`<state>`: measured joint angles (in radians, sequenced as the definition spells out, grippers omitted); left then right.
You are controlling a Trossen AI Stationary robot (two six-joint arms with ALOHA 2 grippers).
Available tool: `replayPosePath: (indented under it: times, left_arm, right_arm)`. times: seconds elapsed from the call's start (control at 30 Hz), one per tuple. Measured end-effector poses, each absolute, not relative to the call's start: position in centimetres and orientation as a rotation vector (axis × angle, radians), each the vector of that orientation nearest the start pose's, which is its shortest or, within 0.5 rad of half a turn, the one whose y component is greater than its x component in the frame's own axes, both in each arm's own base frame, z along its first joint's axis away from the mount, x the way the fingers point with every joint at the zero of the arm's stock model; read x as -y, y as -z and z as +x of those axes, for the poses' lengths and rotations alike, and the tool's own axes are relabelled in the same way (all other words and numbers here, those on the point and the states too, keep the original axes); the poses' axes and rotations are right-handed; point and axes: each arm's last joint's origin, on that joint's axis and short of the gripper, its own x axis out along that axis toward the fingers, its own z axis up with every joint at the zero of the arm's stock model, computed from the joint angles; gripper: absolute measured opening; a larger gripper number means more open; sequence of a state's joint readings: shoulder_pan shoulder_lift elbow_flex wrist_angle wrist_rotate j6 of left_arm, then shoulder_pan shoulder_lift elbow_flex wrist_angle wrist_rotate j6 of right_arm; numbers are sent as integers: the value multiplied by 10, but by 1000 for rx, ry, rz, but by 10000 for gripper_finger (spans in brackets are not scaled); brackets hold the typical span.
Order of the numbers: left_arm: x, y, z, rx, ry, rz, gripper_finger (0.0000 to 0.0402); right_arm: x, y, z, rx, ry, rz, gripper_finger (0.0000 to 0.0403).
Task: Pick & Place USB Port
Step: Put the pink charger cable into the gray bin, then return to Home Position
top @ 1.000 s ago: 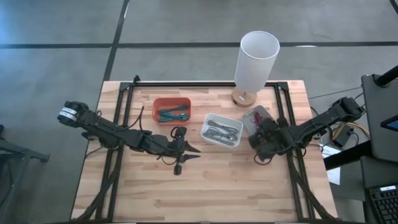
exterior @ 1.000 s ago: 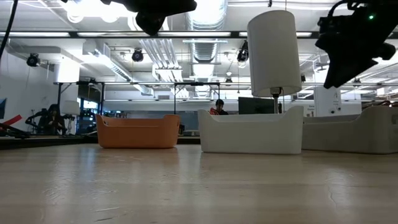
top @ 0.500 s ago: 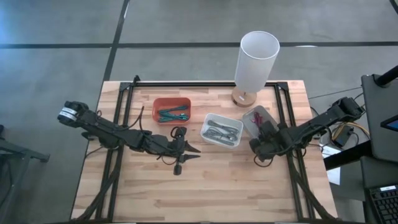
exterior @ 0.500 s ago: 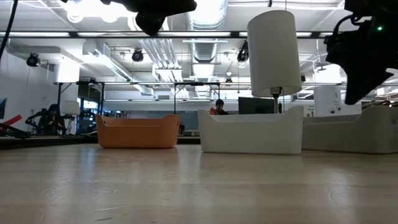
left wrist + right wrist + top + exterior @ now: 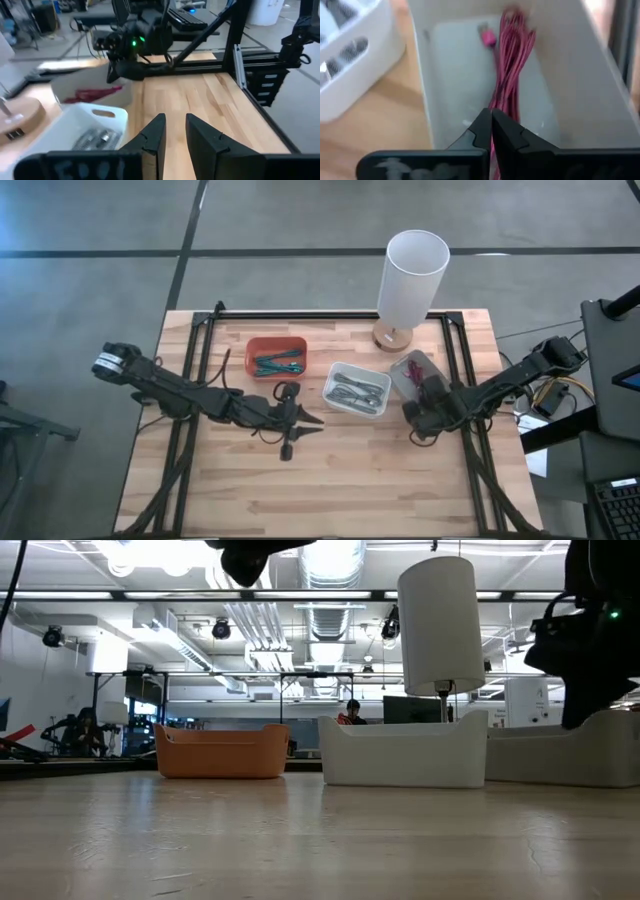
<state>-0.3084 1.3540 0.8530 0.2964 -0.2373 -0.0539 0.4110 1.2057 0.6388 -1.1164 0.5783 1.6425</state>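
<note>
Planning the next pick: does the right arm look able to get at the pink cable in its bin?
Probably yes. The right gripper, fingers together, hangs over the open grey bin, and the pink cable lies uncovered just ahead; it would need to open first.

Wooden table under both arms. Orange bin with green cables near back left; white bin with grey parts beside it at centre; clear bin with red cable further right, below white lamp (round wooden base). Left gripper just in front of orange bin. Right gripper at clear bin's front edge.
</note>
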Motion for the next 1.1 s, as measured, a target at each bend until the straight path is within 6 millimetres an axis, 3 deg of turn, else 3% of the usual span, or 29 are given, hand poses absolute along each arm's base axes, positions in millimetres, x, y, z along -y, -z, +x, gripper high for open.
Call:
replayPosePath:
  times: [0.13, 0.23, 0.47, 0.6, 0.83, 1.1]
  left_arm:
    - [82, -289, 283, -173, 37, 33, 76]
    - [77, -300, 268, -193, 27, 39, 76]
    - [59, -330, 216, -200, -110, 37, 76]
    - [51, -331, 196, -189, -166, 88, 76]
    - [42, -289, 170, -96, -169, 48, 76]
    - [30, -227, 138, 184, -188, -31, 76]
  right_arm:
    - [-43, -178, 145, -840, 1168, 436, 8]
    - [-42, -186, 143, -863, 1164, 375, 8]
    - [-40, -239, 141, -790, 978, 256, 8]
    - [-35, -259, 134, -668, 853, 179, 8]
    - [-37, -259, 132, -524, 467, 70, 8]
    - [-38, -242, 121, -168, 88, 6, 8]
